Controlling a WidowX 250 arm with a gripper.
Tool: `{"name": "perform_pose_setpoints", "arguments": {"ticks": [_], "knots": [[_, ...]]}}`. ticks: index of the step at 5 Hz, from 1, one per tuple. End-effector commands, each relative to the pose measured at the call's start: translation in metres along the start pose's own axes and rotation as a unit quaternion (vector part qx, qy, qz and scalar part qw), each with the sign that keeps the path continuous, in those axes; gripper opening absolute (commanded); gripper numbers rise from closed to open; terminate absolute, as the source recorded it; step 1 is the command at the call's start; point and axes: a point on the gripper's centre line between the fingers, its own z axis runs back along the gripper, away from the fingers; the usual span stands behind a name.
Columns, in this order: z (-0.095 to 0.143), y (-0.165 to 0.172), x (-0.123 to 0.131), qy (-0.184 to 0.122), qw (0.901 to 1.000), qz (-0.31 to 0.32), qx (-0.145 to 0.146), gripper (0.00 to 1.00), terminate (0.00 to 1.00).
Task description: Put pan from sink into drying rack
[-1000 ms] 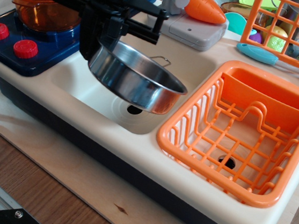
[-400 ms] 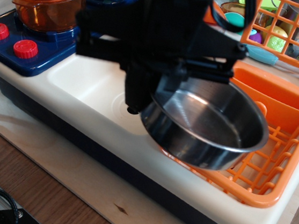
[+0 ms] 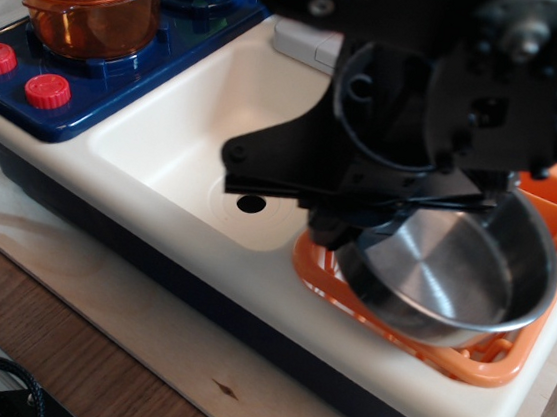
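In the single view, the gripper [image 3: 356, 233] is clamped on the near-left rim of the pan [image 3: 452, 274], which hangs tilted over the drying rack [image 3: 546, 199], well clear of the sink [image 3: 197, 129]; whether its base touches the rack grid I cannot tell. Letting go while it is this tilted could let it tip against the rack's front rim or slide out crooked.
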Motion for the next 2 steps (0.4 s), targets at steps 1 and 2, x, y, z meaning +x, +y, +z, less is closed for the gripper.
{"name": "perform_pose_setpoints", "arguments": {"ticks": [1, 2], "knots": [[-0.0155, -0.0171, 0.0212, -0.057, 0.9973, -0.011, -0.044, 1.0, 0.0], [-0.0155, -0.0171, 0.0212, -0.057, 0.9973, -0.011, -0.044, 1.0, 1.0]]}}
